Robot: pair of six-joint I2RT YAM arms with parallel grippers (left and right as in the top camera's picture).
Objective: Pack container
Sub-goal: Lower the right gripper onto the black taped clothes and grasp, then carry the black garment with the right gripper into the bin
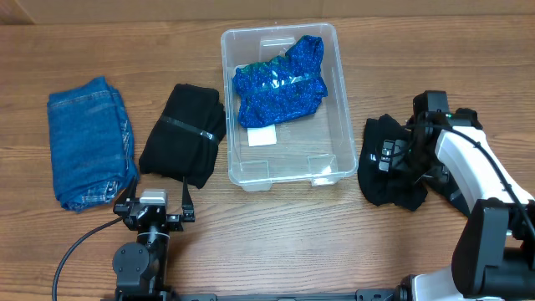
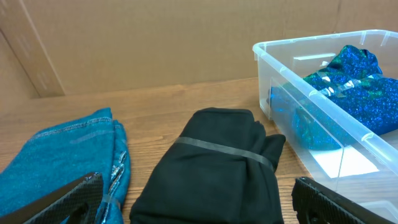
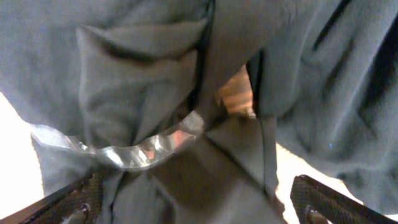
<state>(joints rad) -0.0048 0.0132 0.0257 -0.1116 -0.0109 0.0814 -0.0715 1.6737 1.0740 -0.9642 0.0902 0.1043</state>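
Black cloth (image 3: 186, 93) fills the right wrist view, under the right gripper (image 3: 196, 190), whose jaws are wide open. Left gripper (image 2: 196, 196) is open too, holding nothing, near a black bundle (image 2: 211, 168). The container (image 1: 301, 142) sits mid-table with shiny blue cloth (image 1: 280, 79) inside

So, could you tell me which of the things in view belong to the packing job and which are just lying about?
Belonging to the job, most likely:
container
blue shiny cloth inside it
black banded bundle
folded jeans
black garment right of the container

Just there:
cardboard backdrop
cable
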